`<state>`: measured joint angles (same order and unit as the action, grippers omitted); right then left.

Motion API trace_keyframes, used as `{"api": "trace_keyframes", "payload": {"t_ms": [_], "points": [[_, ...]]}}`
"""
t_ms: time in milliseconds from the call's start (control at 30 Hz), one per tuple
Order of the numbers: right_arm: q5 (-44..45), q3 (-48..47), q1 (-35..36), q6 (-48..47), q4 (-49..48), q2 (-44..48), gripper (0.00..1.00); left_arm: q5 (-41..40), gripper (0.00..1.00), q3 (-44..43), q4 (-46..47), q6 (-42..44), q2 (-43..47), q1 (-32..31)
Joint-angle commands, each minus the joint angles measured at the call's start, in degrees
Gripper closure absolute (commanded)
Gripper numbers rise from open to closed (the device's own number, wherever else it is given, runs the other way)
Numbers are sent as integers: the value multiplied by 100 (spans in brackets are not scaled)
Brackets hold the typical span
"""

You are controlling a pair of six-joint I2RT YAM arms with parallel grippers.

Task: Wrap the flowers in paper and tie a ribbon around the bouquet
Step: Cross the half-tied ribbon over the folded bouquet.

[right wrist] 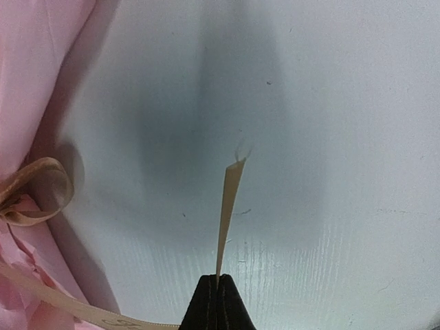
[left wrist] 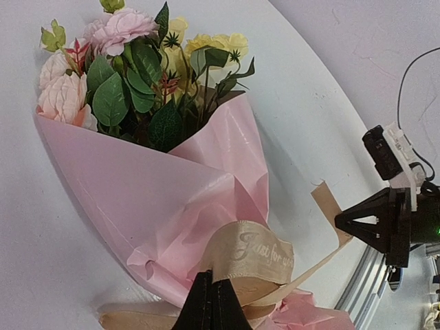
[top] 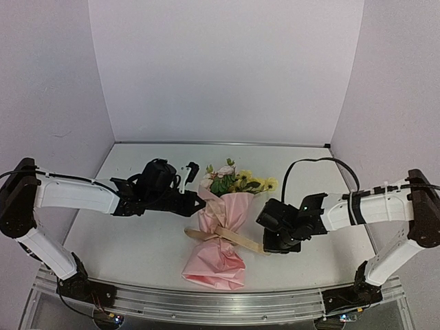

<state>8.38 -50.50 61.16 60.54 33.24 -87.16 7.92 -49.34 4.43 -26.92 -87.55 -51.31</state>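
Top view, bouquet: the bouquet (top: 221,237) lies flat mid-bench (top: 137,240), with the flowers (top: 234,182) toward 12 o'clock and the crumpled foot of the paper (top: 216,265) toward 6.
Top view, ribbon: the ribbon (top: 227,235) crosses the waist of the cone, and one tail runs off toward 4 o'clock.
Top view, grippers: the left gripper (top: 201,203) sits at about 10 o'clock from the waist, against the paper's edge. The right gripper (top: 263,240) sits at the end of the 4 o'clock tail.
Left wrist view, grip: the jaws are closed, with the tips right at the ribbon band. I cannot tell whether they pinch ribbon or only overlap it.
Left wrist view, paper: it is thin, soft and creased, and likely crushes or slips open if squeezed.
Right wrist view, grip: the jaws are pinched on the ribbon, whose short free end stands up toward 12 o'clock.
Right wrist view, ribbon feel: the narrow satin looks slick and limp, so it probably slides out under a hard pull.
Where to hold: judged best on the ribbon tails near their ends, or at the bound waist. The petals and loose paper folds look too fragile.
Weight: the whole bunch seems light and may drag across the bench when a tail is tugged.
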Motion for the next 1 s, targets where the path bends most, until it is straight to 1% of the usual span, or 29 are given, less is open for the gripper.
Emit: {"api": "trace_keyframes", "payload": {"t_ms": [0, 67, 100, 167, 267, 367, 467, 533, 667, 733, 867, 967], "points": [[165, -401, 88, 7, 142, -328, 99, 409, 100, -38, 57, 274, 173, 10], [262, -499, 87, -50, 131, -388, 92, 698, 100, -77, 63, 347, 108, 6], [307, -576, 83, -111, 130, -428, 87, 856, 100, -96, 56, 398, 54, 7], [343, -743, 82, -188, 130, -546, 81, 964, 100, -169, -7, 432, -38, 6], [351, -878, 82, -244, 130, -699, 71, 999, 100, -207, -84, 473, -98, 4], [400, -848, 80, -319, 11, -606, 65, 978, 100, -201, -138, 494, -75, 6], [184, -791, 91, -779, -546, -347, 61, 911, 100, -182, -186, 479, -79, 4], [20, -791, 122, -1146, -873, -247, 56, 801, 100, -195, -244, 449, -103, 6], [-615, -675, 200, -1701, -1701, -120, 55, 503, 100, -193, -316, 310, -86, 7], [-832, -705, 285, -1923, -2005, -125, 53, 479, 100, -182, -287, 275, -74, 7], [-1025, -1153, 439, -2239, -1938, -442, 52, 476, 100, -172, -243, 216, -70, 7], [-1004, -1400, 496, -2242, -1867, -716, 54, 444, 100, -188, -260, 221, -52, 7]]}}
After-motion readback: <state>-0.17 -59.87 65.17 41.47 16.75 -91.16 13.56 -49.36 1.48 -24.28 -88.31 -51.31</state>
